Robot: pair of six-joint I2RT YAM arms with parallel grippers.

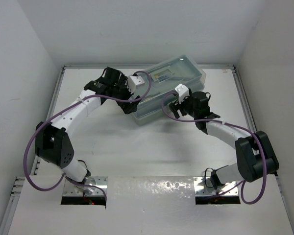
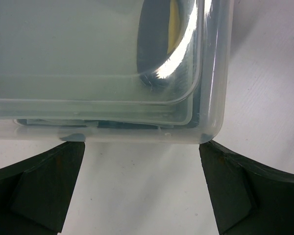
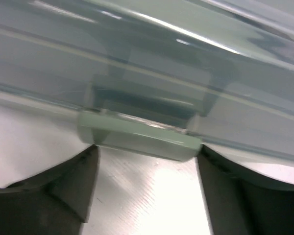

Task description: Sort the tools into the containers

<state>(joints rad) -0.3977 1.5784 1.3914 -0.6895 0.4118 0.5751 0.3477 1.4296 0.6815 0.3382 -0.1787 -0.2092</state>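
From the overhead feed I see the toolbox (image 1: pixel 186 73) lying at an angle on the far half of the counter (image 1: pixel 137 147), with its translucent lid (image 2: pixel 88 49) down. Both arms reach forward to it, the left one at the box's left end and the right one at its near long side.

On the left wrist feed, the left gripper (image 2: pixel 142 161) is spread as wide as it goes and has nothing in it. A rounded corner of the toolbox sits just ahead of the fingertips (image 2: pixel 39 191). The right-hand tip is very close to that corner, though I cannot tell whether it touches.

Through the lid I can make out a yellow-and-black tool (image 2: pixel 161 39) lying inside. It is too blurred by the plastic for me to name it, and I cannot tell which tray it rests in.

On the right wrist feed, the right gripper (image 3: pixel 147 161) is open wide too. A sage-green latch (image 3: pixel 142 137) on the edge of the box sits right at its fingertips, spanning the gap from one tip to the other. The picture is soft, so I cannot say whether the pads press on the latch; I see no firm hold on it.
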